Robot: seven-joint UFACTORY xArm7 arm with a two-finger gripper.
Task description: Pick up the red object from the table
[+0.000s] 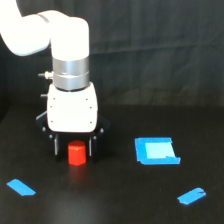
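In the exterior view, the gripper (74, 146) points straight down over the table (115, 200), its two dark fingers (55, 146) spread apart on either side of the red object (76, 153). Whether the fingers touch the block cannot be told. The block sits between them, upright. A blue square patch (156, 150) lies toward the exterior view's right.

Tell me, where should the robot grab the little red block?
Grip the red object by its two upright side faces, coming straight down from above. It stands upright and is narrower than the tool, whose fingers already sit on either side of it, with the table underneath.
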